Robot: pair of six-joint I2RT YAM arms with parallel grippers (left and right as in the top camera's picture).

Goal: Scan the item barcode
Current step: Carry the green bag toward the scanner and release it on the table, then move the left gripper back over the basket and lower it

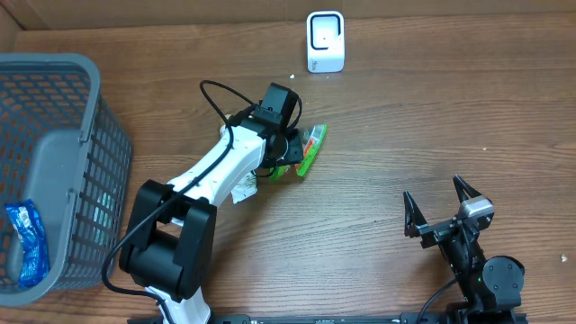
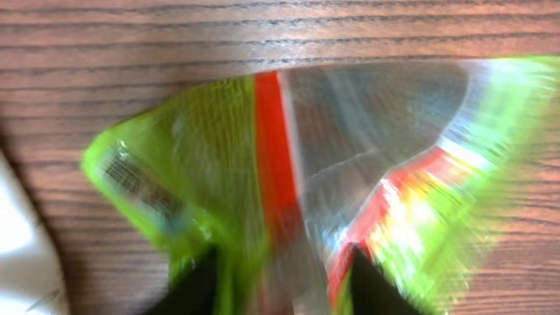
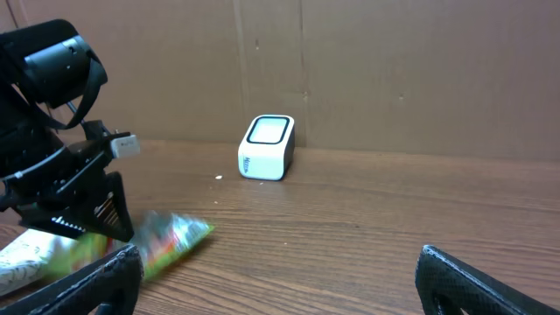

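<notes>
Green packet (image 2: 262, 157) on table (image 2: 87, 52), between parted fingers (image 2: 199, 284) of left tool (image 2: 287, 284)

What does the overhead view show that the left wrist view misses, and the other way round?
Overhead only: the grey basket with a blue packet in it, the white scanner, the left arm and the open right gripper. Left wrist only: a barcode label, blurred, near a corner of the green packet. Both: the green packet and the wooden table.
</notes>
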